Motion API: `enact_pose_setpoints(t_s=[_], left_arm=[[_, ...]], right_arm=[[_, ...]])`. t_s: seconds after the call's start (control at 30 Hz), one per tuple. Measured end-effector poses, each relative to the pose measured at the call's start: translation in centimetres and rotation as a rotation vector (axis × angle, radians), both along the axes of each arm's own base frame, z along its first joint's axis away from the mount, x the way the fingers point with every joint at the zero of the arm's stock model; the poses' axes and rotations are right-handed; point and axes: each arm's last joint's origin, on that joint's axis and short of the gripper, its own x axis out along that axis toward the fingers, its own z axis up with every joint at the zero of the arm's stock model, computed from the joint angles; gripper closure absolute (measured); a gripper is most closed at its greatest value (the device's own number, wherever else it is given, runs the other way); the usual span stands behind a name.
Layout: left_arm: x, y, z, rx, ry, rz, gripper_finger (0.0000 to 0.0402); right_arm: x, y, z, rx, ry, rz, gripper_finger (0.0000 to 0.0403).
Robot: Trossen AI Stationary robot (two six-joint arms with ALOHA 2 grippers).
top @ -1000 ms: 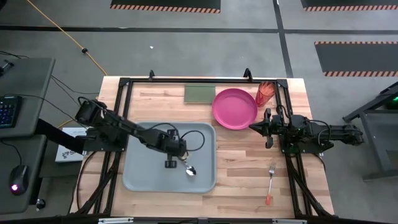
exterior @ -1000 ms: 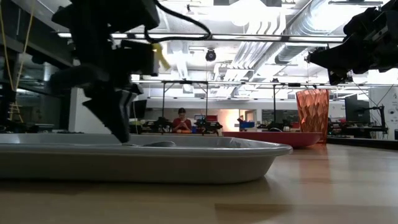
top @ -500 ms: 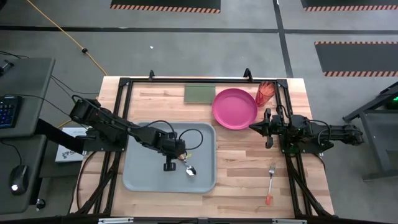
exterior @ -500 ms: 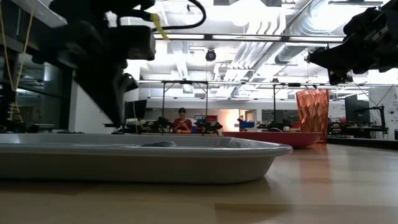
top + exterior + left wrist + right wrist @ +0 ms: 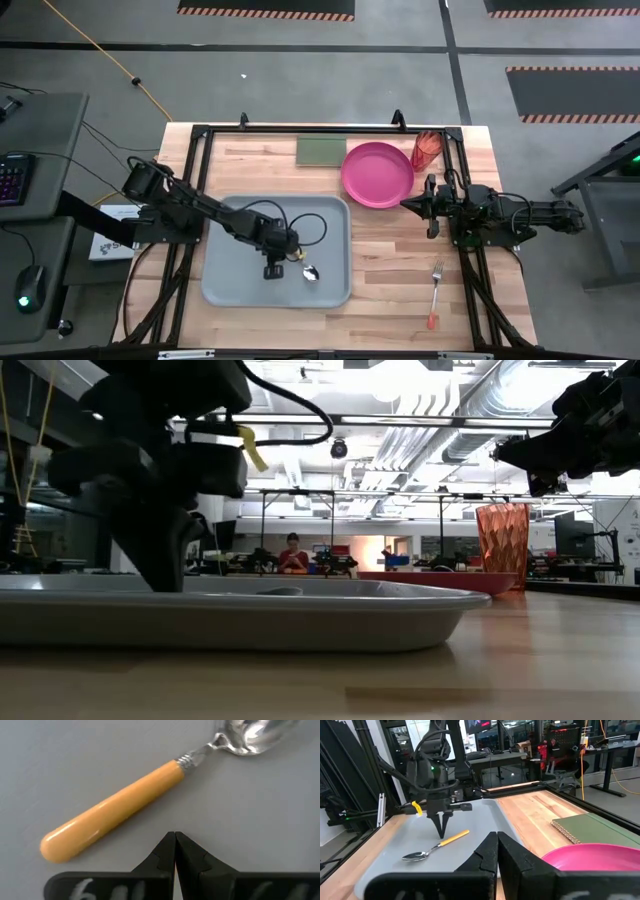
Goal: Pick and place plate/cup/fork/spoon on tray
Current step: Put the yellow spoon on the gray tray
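**Spoon lies free on the tray, both grippers pressed together**

High view: the left gripper [image 5: 272, 266] hangs over the tray [image 5: 225, 275] near the table's front edge, beside the spoon [image 5: 304, 268]. The right gripper [image 5: 407, 204] waits beside the plate [image 5: 377, 173].

Left wrist view: fingertips [image 5: 167, 851] pressed together, empty, just beside the orange handle.

Right wrist view: fingers [image 5: 487, 856] pressed together, empty.

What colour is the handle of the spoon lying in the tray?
Orange-yellow; the spoon shows best in the left wrist view.
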Motion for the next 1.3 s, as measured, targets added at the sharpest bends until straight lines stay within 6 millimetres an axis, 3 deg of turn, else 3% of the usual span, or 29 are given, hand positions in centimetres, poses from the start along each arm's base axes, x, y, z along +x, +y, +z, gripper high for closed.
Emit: enact_pose_setpoints(t_s=[0.6, 0.93, 1.3], left_arm=[[1.3, 3.6, 0.2, 0.072, -0.078, 0.085, 0.0401], [2.9, 3.8, -1.6, 0.071, -0.136, 0.074, 0.0402], [3.7, 3.7, -0.3, 0.069, -0.229, 0.05, 0.0401]], right_arm=[[0.0, 0.0, 0.0, 0.0, -0.001, 0.0, 0.0402], [0.0, 0.0, 0.0, 0.0, 0.0, 0.0, 0.0402], [0.0, 0.0, 0.0, 0.0, 0.0, 0.0, 0.0402]])
